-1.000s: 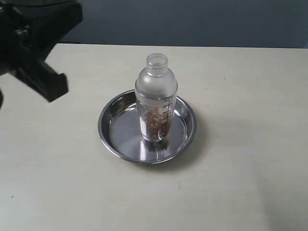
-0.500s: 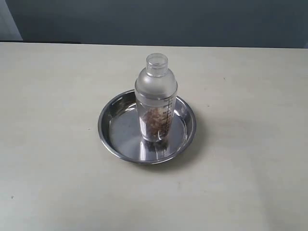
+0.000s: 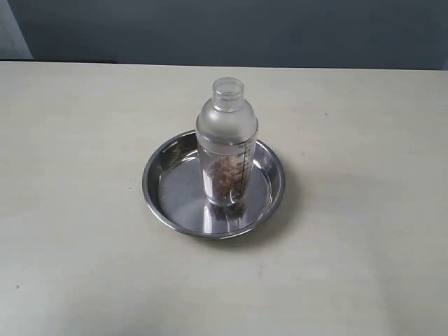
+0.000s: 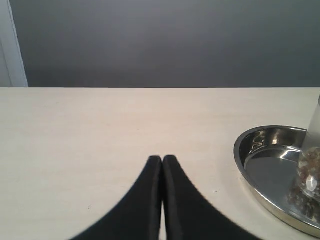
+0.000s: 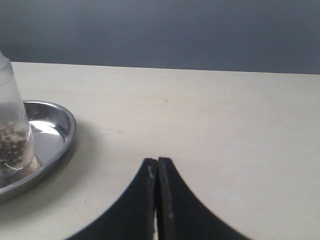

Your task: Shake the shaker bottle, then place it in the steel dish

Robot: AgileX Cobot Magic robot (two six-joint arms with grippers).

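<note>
Steel dish (image 3: pixel 171 189): you have it near the middle of the pale bench (image 3: pixel 77 266). Shaker bottle (image 3: pixel 227 143): upright inside the dish, cap on, brownish bits in its lower part. Left claw (image 4: pixel 162 159): you have it pressed together, holding nothing, beside the dish. Right claw (image 5: pixel 157 161): likewise together, empty, apart from the dish.

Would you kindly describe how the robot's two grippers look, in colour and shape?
The left gripper has two matte black fingers, broad at the base, curving and tapering to narrow rounded tips. The right gripper has the same form, with faintly paler inner edges. No cables or markings show; the arms themselves are out of view.
</note>
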